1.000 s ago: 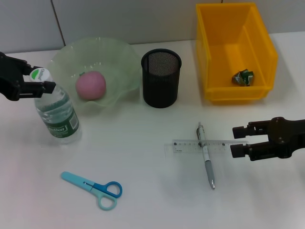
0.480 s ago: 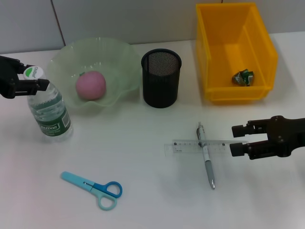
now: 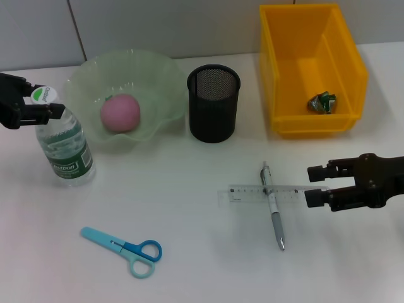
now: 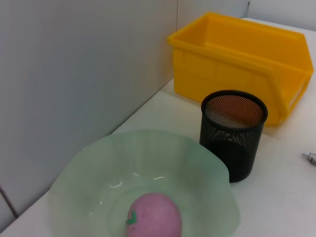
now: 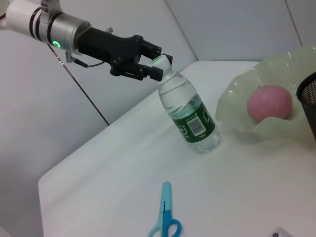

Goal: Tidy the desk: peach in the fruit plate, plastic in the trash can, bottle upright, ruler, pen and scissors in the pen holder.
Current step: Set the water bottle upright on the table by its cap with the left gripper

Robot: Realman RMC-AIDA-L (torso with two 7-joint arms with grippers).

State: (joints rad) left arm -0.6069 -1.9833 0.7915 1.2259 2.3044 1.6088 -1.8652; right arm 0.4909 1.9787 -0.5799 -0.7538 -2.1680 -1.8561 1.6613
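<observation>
So the biggest thing on the white desk [image 3: 189, 265] is the yellow trash bin [image 3: 344, 120] at the far right, and the crumpled green plastic wrapper [image 3: 321, 101] is already sitting on its floor. Next to it, further left, is the pale green wavy fruit plate [image 3: 158, 69] with the pink peach [image 3: 120, 113] resting in the middle of it. Between plate and bin stands the black mesh pen holder [image 3: 214, 103], upright, nothing visible inside.

The water bottle [image 3: 63, 148] is at the left edge of the desk, just beside the plate, standing pretty much upright on its base. The left gripper [image 3: 39, 104] is up at the white cap, fingers pinched around the cap/neck; the right wrist view shows that grip nicely, both black fingers [image 5: 150, 71] clamped either side of the cap.

The right gripper [image 3: 314, 186] is well above the desk at the right, fingers spread apart, right at the end of the clear ruler [image 3: 268, 194] but not holding anything.

The ruler lies flat in front of the pen holder, and the silver pen [image 3: 273, 208] lies across it, so they make a cross. The blue scissors [image 3: 125, 249] are lying closed on the near left part of the desk, well apart from everything else.
</observation>
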